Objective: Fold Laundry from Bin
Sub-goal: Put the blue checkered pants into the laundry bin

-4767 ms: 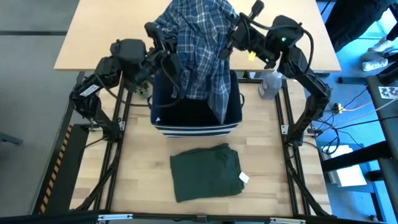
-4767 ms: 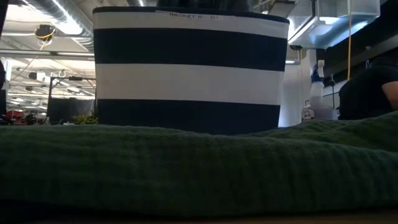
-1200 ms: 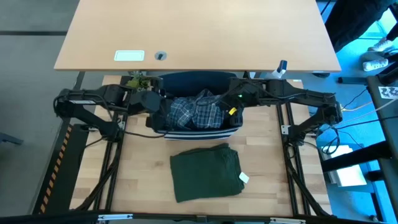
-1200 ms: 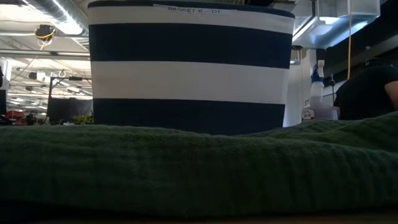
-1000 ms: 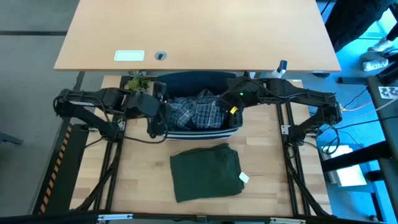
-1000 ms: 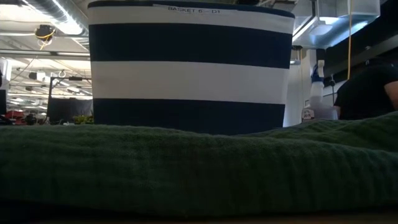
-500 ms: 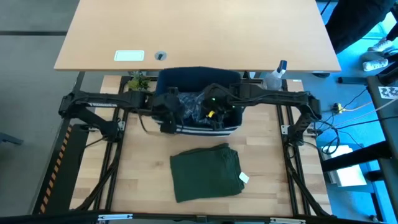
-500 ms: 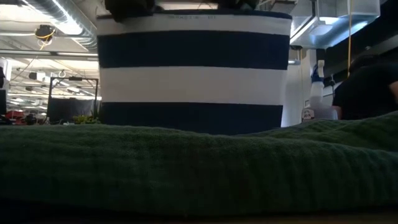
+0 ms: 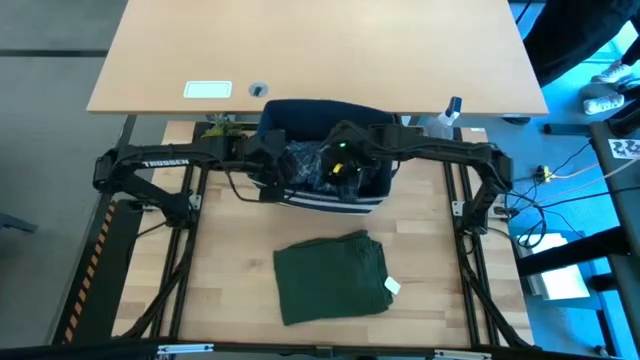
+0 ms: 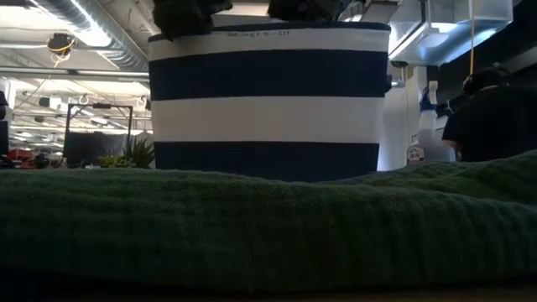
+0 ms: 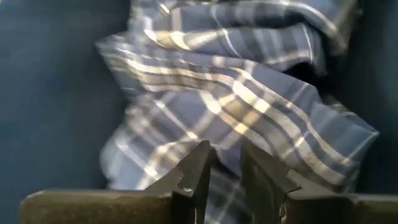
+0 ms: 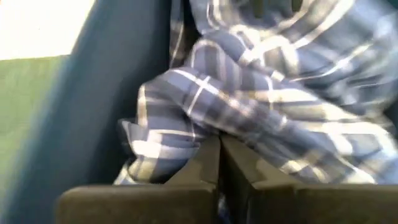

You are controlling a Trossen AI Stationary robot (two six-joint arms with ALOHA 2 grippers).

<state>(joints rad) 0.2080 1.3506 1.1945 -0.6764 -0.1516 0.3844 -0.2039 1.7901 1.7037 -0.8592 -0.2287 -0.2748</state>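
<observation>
Plaid shirt (image 9: 305, 165) bunched inside the bin (image 9: 320, 203), blue-and-white folds filling both wrist views (image 11: 249, 106) (image 12: 273, 93). Bin standing at the far middle of the wooden work surface (image 9: 230, 270), navy with white stripes (image 10: 268, 92), tilted slightly in the high view. Reached into from both sides by the two arms, stretched almost level across the bin's rim.

Left gripper (image 11: 225, 163) down among the plaid folds, fingers (image 11: 196, 165) narrowed to a slim gap with cloth right at the tips; cannot tell whether any fold is pinched between them. Seen from above at the bin's left inner side (image 9: 275, 160).

Right gripper (image 12: 220, 155) also deep in the bin, fingers (image 12: 208, 158) pressed flat together, tips buried against a fold of the plaid shirt; cannot tell for sure whether cloth is caught. From above, near the bin's middle (image 9: 345, 160), green light showing on the wrist.

Dark olive-green garment (image 9: 330, 277) folded into a rough square, lying flat in front of the bin, apart from it, small white tag at its right edge; fills the low view's foreground (image 10: 252, 226).

Spray bottle (image 9: 440, 122) just beside the bin's far right corner. Tan desk (image 9: 320, 50) beyond. Person's dark figure (image 10: 491, 117) at the low view's right edge.
</observation>
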